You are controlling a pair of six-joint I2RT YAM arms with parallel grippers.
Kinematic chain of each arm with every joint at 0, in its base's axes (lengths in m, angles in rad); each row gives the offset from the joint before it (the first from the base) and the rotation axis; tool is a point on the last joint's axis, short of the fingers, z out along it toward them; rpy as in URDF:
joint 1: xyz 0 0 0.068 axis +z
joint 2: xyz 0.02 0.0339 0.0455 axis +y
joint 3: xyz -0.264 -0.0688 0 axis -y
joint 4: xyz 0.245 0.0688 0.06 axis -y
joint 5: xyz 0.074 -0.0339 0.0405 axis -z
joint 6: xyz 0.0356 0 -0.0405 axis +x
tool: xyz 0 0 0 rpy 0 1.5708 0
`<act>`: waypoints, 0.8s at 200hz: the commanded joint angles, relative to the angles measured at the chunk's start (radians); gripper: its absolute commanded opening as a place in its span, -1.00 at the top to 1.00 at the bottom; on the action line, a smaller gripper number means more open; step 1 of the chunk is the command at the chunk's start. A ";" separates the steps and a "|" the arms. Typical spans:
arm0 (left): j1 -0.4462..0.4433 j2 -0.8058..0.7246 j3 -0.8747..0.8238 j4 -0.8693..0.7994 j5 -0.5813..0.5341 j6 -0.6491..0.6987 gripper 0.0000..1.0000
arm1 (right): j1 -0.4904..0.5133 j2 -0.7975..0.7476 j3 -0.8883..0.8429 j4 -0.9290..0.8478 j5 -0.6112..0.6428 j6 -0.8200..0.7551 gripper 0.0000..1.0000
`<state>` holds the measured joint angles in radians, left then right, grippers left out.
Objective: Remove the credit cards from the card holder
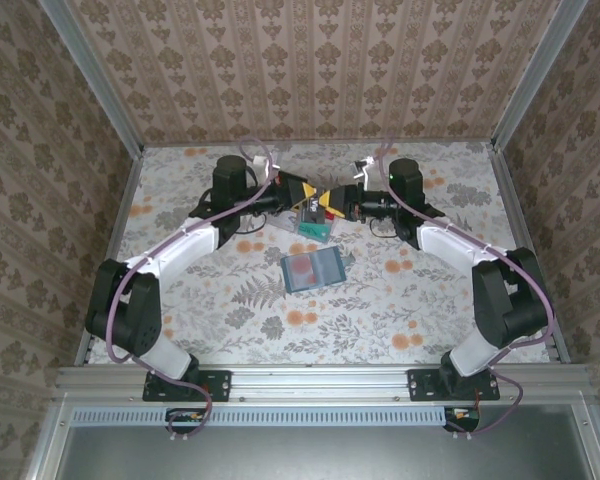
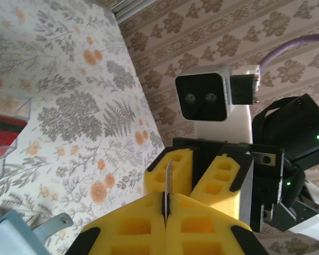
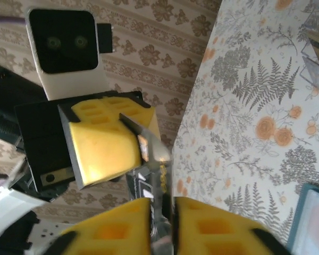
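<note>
Above the table's far middle my two grippers meet tip to tip. The left gripper point(image 2: 166, 210) is shut on one edge of a dark credit card point(image 3: 158, 159) with gold lettering, seen edge-on in the left wrist view. The right gripper point(image 3: 162, 220) faces it, jaws slightly apart, and the card's other end stands in the gap between its fingers. The slate-blue card holder point(image 1: 312, 270) lies open on the table nearer the arms' bases. A faint reddish patch shows on its left panel.
A clear plastic tray point(image 1: 310, 222) lies just below the grippers with a teal card and a red card in it. The flowered tabletop is ringed by patterned walls and metal corner posts.
</note>
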<state>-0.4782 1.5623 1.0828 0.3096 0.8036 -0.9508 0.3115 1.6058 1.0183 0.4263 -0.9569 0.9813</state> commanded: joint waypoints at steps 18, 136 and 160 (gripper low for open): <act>-0.006 -0.027 -0.057 0.208 -0.127 -0.156 1.00 | 0.027 -0.013 -0.056 0.260 0.075 0.265 0.13; -0.005 -0.072 -0.165 0.321 -0.299 -0.323 1.00 | 0.072 0.008 -0.130 0.457 0.245 0.416 0.95; 0.005 -0.110 -0.174 0.193 -0.324 -0.277 0.33 | 0.073 -0.017 -0.128 0.377 0.289 0.297 1.00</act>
<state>-0.4828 1.5166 0.9302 0.6083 0.5190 -1.2598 0.3817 1.6058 0.8921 0.8135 -0.7391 1.3869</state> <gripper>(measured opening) 0.151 0.072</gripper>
